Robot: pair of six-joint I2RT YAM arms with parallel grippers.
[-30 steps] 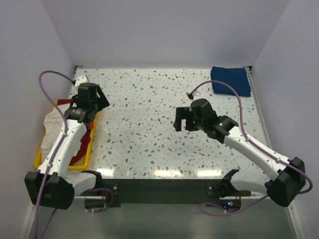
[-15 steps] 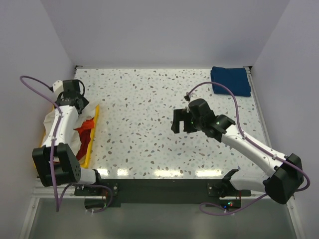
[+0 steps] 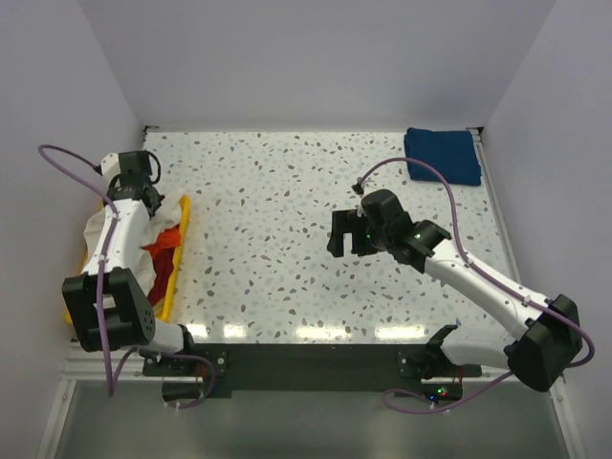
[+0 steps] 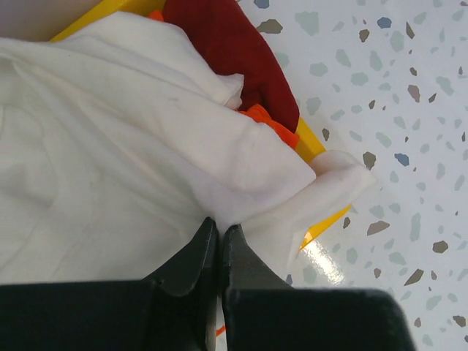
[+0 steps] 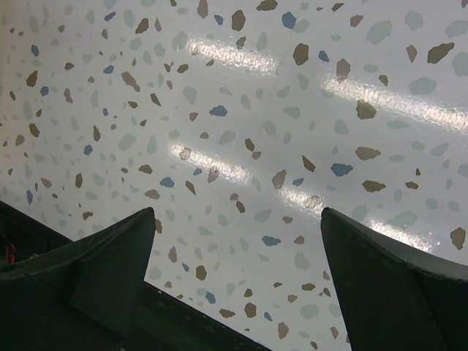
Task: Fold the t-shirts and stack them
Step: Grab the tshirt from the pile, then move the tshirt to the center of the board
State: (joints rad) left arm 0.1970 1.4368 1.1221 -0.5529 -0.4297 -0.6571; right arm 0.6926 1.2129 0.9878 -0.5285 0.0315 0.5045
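A crumpled cream t-shirt (image 3: pixel 96 239) fills the yellow tray (image 3: pixel 176 258) at the table's left edge, over a red t-shirt (image 3: pixel 164 260) and an orange one (image 4: pixel 276 126). My left gripper (image 3: pixel 143 201) reaches down into the tray's far end. In the left wrist view its fingertips (image 4: pixel 219 227) are shut on a pinched fold of the cream t-shirt (image 4: pixel 110 131), beside the red t-shirt (image 4: pixel 234 51) and the tray rim (image 4: pixel 324 225). A folded dark blue t-shirt (image 3: pixel 442 155) lies at the far right corner. My right gripper (image 3: pixel 346 232) hovers open over mid-table, nothing between its fingers (image 5: pixel 238 219).
White walls close in the speckled table (image 3: pixel 277 220) on the left, back and right. The tray sits tight against the left wall. Purple cables loop off both arms.
The left arm swung back over the tray's far end, then its jaws closed on the cream cloth. The right arm barely shifted.
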